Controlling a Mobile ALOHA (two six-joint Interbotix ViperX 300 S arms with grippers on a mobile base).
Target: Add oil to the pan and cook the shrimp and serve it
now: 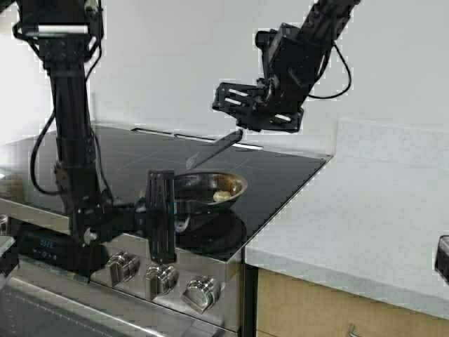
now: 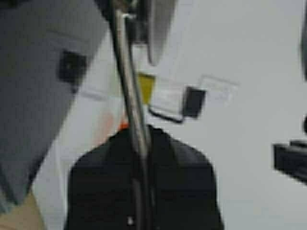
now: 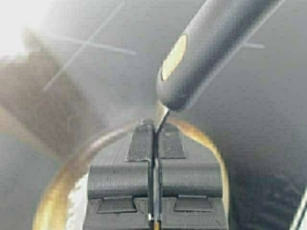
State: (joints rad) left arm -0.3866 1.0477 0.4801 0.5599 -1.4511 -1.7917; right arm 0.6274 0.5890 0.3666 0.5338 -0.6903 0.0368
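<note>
High view shows the shrimp (image 1: 222, 196) in the pan (image 1: 209, 189), whose handle the left gripper (image 1: 161, 214) pinches. Right wrist view reveals the right gripper (image 3: 155, 136) pressed on a spatula (image 3: 211, 48).

- The round shallow steel pan (image 1: 209, 189) is set on the flat glass cooktop (image 1: 280, 172), near its front edge and towards its right corner.
- One small curled shrimp (image 1: 222, 196) is found inside the pan, on its right side.
- The pan's handle is gripped by the left gripper (image 1: 163, 214).
- A slim long-handled utensil (image 1: 216, 149) is held above and behind the pan by the right gripper (image 1: 247, 112).
- Three round knobs (image 1: 162, 277) are ranged along the stove front below the pan.
- A stone countertop (image 1: 372, 210) adjoins the cooktop's right edge.
</note>
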